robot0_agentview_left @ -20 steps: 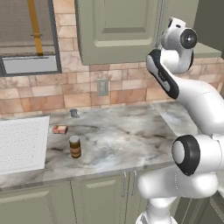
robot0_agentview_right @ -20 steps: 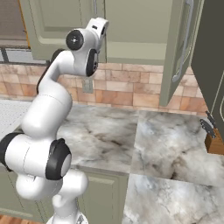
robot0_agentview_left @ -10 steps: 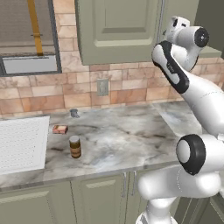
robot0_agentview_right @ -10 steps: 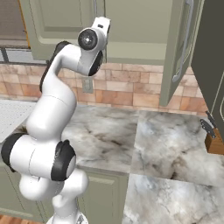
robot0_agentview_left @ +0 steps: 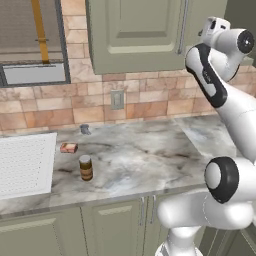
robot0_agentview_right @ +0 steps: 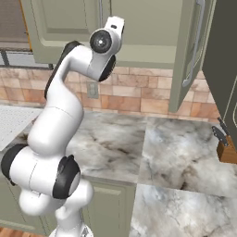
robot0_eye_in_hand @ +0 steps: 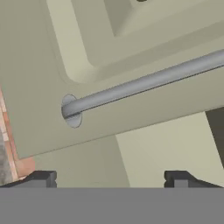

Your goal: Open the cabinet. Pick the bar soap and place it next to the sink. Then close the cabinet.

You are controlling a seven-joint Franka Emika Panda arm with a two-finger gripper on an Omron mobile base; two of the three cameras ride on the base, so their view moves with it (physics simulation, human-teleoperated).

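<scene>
my tool (robot0_eye_in_hand: 109, 177) stands wide and empty just below the cabinet (robot0_eye_in_hand: 39, 70) handle (robot0_eye_in_hand: 144, 83); soap (robot0_agentview_left: 68, 147) lies on the surface (robot0_agentview_left: 140, 155) beside the sink (robot0_agentview_left: 25, 162)

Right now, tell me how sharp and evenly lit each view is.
Left base view: soft even light, faint shadows beside the jar and soap. Right base view: flat light, knife block cut by the frame edge. Hand view: close and slightly soft, cabinet handle with a pale sheen, no glare.

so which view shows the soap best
The left base view: the soap lies in full sight on the counter between the sink and the jar. In the right base view the arm covers that spot.
</scene>
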